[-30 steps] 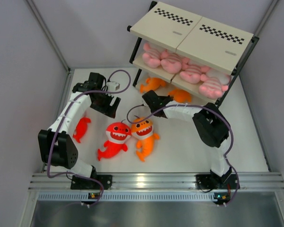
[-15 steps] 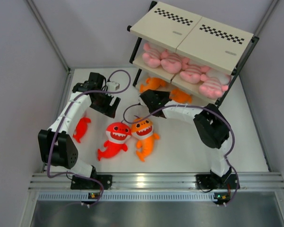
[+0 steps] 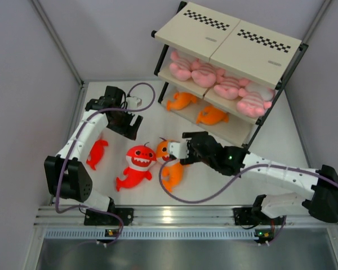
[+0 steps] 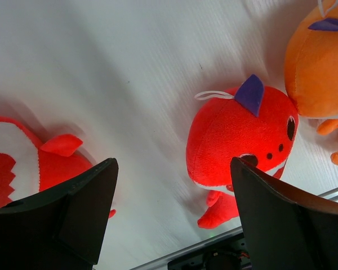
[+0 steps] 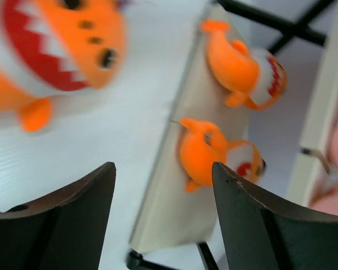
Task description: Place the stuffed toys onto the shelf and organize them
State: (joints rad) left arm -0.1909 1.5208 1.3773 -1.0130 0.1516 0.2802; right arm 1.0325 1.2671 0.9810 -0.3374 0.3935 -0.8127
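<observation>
Far left on the white table (image 3: 293, 140): a small red shark (image 3: 97, 153), lying flat near the left edge, well apart from the shelf. Just up and to the right of it, the left gripper (image 3: 130, 128), hanging over bare table, fingers (image 4: 73, 214) spread wide with nothing between them. Seen through the left wrist camera: the small red shark's white zigzag belly at the left edge, more plush further right.

Near the middle of the table, a larger red shark (image 3: 136, 166), face up, toothy mouth showing, head touching the head of an orange shark (image 3: 170, 171) lying just to its right.

Over that orange shark's head, the right gripper (image 3: 177, 153), reaching in from the right on a long, low arm. Fingers (image 5: 259, 219) held apart in the right wrist view, pinching nothing; the blurred orange face off to their upper left, outside the gap. Touching the plush or not: not touching.

Back right, the shelf (image 3: 236, 53), boards slanted, checkered strips along the top tier. On the middle tier, a row of pink striped plushies (image 3: 228, 87), packed side by side and touching. On the bottom tier, a pair of orange sharks (image 3: 212, 116), lying apart from each other on the cream board.
</observation>
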